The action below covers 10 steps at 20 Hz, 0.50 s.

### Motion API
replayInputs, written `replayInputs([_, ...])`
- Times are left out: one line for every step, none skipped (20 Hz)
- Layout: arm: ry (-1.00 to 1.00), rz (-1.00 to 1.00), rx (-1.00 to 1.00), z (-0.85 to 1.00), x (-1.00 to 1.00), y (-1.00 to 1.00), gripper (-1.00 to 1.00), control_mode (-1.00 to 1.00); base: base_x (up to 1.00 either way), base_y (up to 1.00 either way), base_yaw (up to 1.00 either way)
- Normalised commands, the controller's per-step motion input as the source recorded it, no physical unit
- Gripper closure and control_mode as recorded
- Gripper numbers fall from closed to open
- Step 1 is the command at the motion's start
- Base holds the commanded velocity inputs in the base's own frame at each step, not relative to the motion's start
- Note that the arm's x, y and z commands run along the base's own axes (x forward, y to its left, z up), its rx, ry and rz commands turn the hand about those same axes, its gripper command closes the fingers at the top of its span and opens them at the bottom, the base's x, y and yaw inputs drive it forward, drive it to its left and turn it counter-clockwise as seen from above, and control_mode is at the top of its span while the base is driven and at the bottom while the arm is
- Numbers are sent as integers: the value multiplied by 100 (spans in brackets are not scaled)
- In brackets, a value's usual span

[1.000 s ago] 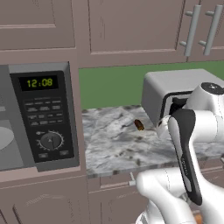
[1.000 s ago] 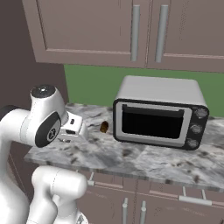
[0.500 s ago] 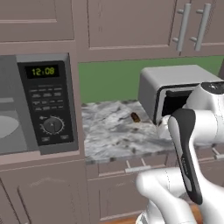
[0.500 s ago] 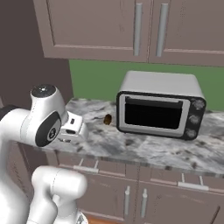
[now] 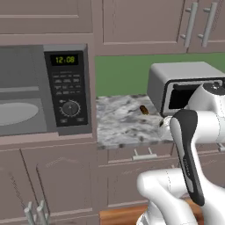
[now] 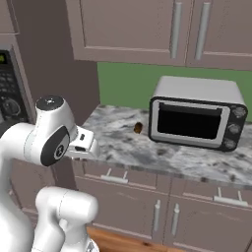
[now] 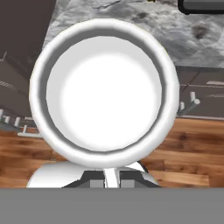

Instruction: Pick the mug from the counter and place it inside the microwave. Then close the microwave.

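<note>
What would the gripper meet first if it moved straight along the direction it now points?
Probably the wooden floor. The gripper is shut on the mug, looking down into it, past the counter edge and the cabinet fronts. Depth is unclear.

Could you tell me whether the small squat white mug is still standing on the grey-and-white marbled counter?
No, the small squat white mug sits in the gripper above the wooden floor, off the grey-and-white marbled counter.
</note>
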Motion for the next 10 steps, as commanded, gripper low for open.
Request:
replayInputs([0,0,0,0,0,0,100,100,-59,51,28])
replayInputs([0,0,0,0,0,0,100,100,-55,54,29])
replayInputs([0,0,0,0,0,0,100,100,-46,55,30])
replayInputs([0,0,0,0,0,0,100,100,-39,56,30])
replayInputs([0,0,0,0,0,0,100,100,-39,64,31])
replayInputs([0,0,0,0,0,0,100,100,-39,66,31])
replayInputs([0,0,0,0,0,0,100,100,-36,66,31])
replayInputs([0,0,0,0,0,0,100,100,-29,71,30])
replayInputs([0,0,0,0,0,0,100,100,-27,75,29])
replayInputs([0,0,0,0,0,0,100,100,-24,80,27])
